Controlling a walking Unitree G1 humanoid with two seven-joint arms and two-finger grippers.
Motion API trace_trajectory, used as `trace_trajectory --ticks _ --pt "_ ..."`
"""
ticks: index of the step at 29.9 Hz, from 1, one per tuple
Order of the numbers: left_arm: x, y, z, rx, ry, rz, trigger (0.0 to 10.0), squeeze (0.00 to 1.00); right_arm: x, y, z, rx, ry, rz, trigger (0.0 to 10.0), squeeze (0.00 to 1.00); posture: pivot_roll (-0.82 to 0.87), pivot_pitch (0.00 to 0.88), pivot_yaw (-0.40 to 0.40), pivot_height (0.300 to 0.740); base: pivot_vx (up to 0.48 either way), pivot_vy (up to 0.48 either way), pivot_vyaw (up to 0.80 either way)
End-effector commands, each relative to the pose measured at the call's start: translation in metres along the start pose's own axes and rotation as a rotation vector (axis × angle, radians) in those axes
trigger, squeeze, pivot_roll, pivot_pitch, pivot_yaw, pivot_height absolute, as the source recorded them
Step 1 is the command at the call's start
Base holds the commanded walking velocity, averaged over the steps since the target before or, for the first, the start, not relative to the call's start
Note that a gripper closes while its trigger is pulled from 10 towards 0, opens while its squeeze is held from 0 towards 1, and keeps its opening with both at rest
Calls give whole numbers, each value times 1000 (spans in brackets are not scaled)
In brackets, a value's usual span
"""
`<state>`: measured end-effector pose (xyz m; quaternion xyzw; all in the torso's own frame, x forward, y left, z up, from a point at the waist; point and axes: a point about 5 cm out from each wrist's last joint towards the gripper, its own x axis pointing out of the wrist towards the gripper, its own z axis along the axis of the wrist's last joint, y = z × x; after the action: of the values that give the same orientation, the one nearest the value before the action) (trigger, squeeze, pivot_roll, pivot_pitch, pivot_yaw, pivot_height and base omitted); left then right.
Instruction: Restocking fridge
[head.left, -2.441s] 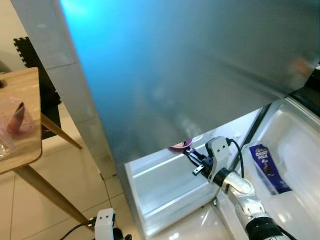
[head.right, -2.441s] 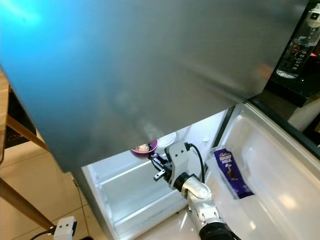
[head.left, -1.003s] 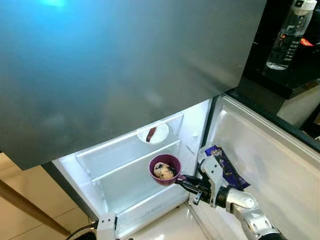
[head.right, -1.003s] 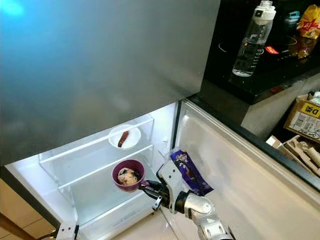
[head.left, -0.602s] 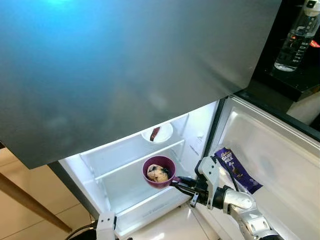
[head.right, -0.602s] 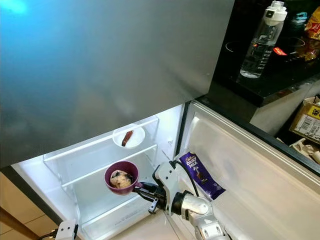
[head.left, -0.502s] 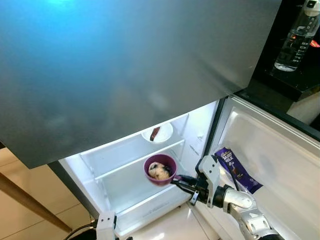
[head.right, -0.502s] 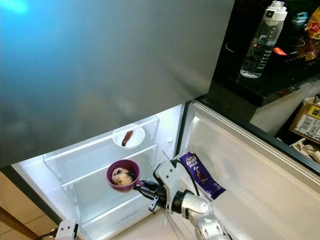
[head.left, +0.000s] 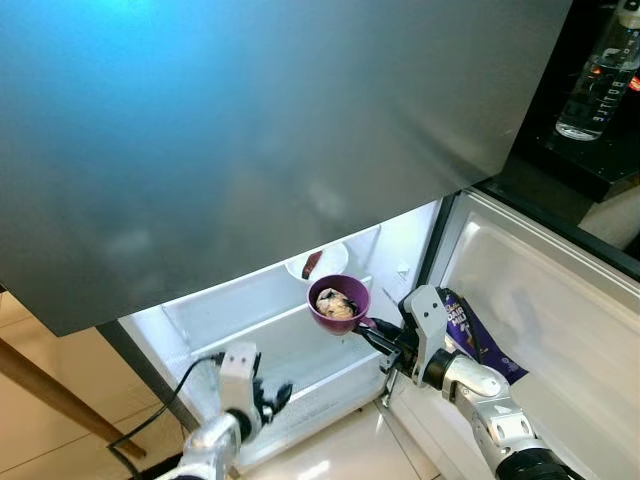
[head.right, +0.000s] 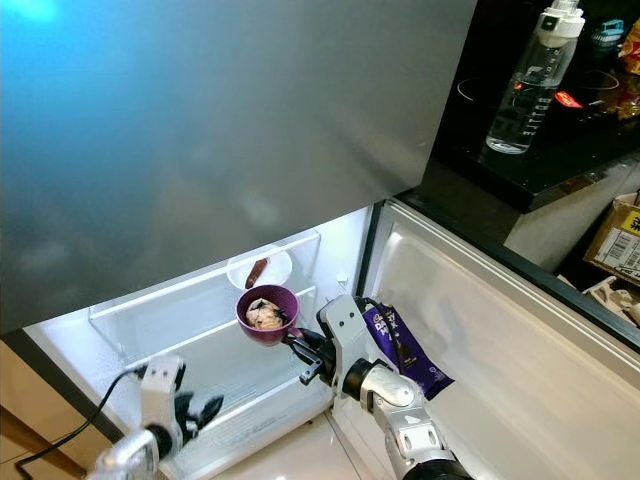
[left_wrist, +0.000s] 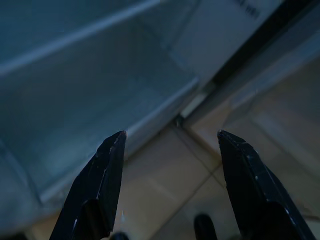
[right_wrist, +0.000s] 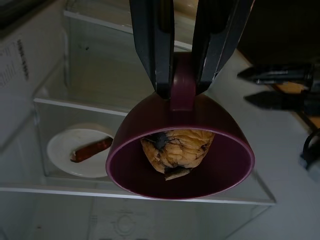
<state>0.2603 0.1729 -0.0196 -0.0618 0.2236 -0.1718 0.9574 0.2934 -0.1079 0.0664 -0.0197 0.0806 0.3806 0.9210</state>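
A purple bowl with a lump of food in it hangs in front of the open fridge compartment. My right gripper is shut on the bowl's short handle, its fingers on either side. Behind the bowl, a white plate with a brown sausage rests on the upper glass shelf. My left gripper is open, low in front of the fridge's bottom edge, with nothing between its fingers.
The closed grey upper door overhangs the compartment. The open lower door stands to the right, with a purple chocolate bar in its rack. A water bottle stands on the dark counter. A wooden table leg is at left.
My right gripper has moved the purple bowl toward the upper shelf. My left arm has risen into view, its gripper open before the fridge's bottom.
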Motion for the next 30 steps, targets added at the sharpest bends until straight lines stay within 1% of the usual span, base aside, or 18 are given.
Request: trace_trajectory --ticks 1,2,5,12,14,16,19,20,22,24,28,30 --pt "-2 6 5 56 -20 2 10000 0 2 -4 3 4 -5 -23 10000 0 -37 27 13 740 0 0 0" --pt "-2 5 7 84 -28 -6 10000 0 2 -5 4 6 -1 -29 10000 0 -37 27 13 735 0 0 0" --pt "-3 4 9 107 -48 -31 10000 0 4 -6 7 8 -4 -35 10000 0 -37 28 19 725 0 0 0" --pt "-4 8 16 93 -107 -30 10000 0 6 -8 15 6 -27 -38 10000 0 -35 24 16 700 0 0 0" --pt "-4 9 21 93 -132 -49 10000 0 7 -10 19 1 -35 -41 10000 0 -35 24 16 690 0 0 0" --pt "-4 9 21 93 -132 -49 10000 0 7 -10 19 1 -35 -41 10000 0 -35 24 16 690 0 0 0" --pt "-1 9 33 104 -176 -88 10000 0 8 -14 26 -6 -50 -54 10000 0 -33 27 12 675 0 0 0" --pt "-1 9 33 104 -176 -88 10000 0 8 -14 26 -6 -50 -54 10000 0 -33 27 12 675 0 0 0" --pt "0 9 41 112 -202 -113 10000 0 9 -17 30 -13 -64 -62 10000 0 -33 29 12 665 0 0 0" --pt "1 9 45 117 -214 -125 10000 0 9 -18 33 -15 -79 -65 10000 0 -33 31 13 656 0 0 0" --pt "2 7 47 129 -221 -143 10000 0 10 -18 37 -19 -93 -62 10000 0 -35 32 16 656 0 0 0" --pt "3 6 48 131 -224 -150 10000 0 11 -19 37 -26 -80 -66 10000 0 -35 32 13 656 0 0 0"
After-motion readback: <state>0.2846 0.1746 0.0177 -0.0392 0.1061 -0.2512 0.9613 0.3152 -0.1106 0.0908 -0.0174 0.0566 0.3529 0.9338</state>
